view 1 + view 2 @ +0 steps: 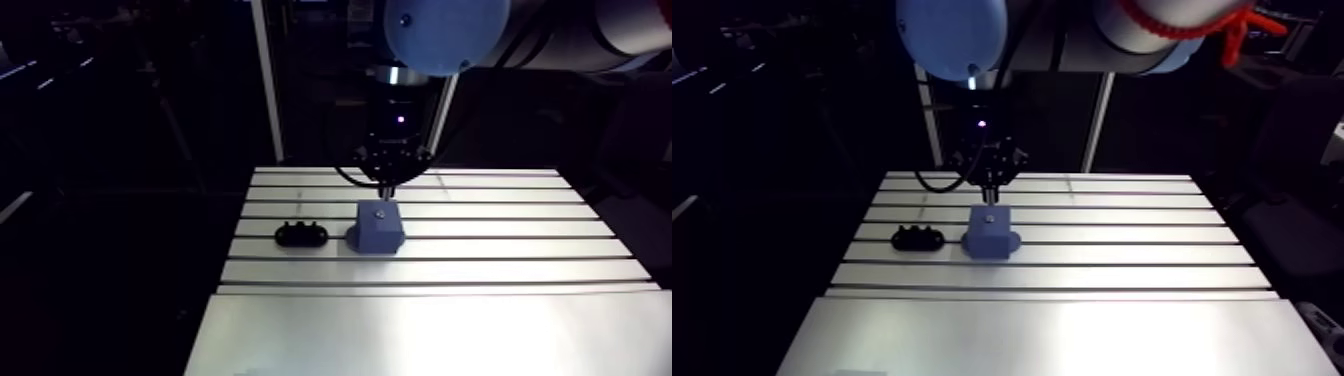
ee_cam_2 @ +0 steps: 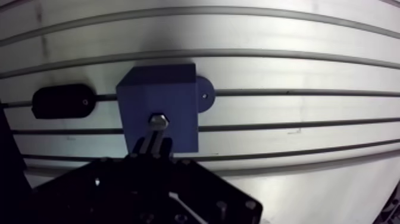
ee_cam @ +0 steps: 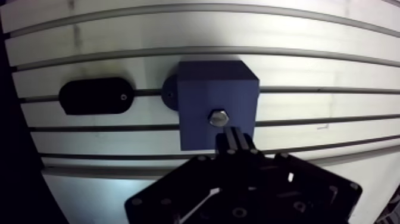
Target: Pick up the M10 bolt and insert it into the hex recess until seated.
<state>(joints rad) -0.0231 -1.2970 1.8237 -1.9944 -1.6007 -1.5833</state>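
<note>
A blue block (image 3: 214, 89) stands on the slotted table (image 1: 480, 230), with a round mounting tab (image 3: 170, 95) at its side. The M10 bolt (image 3: 218, 117) sits in the block's top face, its silver hex end showing, also seen as a bright dot on the bolt (image 1: 380, 212) in the arm view. My gripper (image 3: 233, 136) hangs just above the block, fingers (image 3: 238, 143) pressed together with no gap. Their tips end right beside the bolt. I cannot tell whether they touch it.
A black oval holder (image 3: 95, 95) lies on the table a short way beside the block, across the same slot; it shows in the arm view as the black holder (image 1: 301, 235). A smooth metal plate (image 1: 420, 335) covers the table's near part.
</note>
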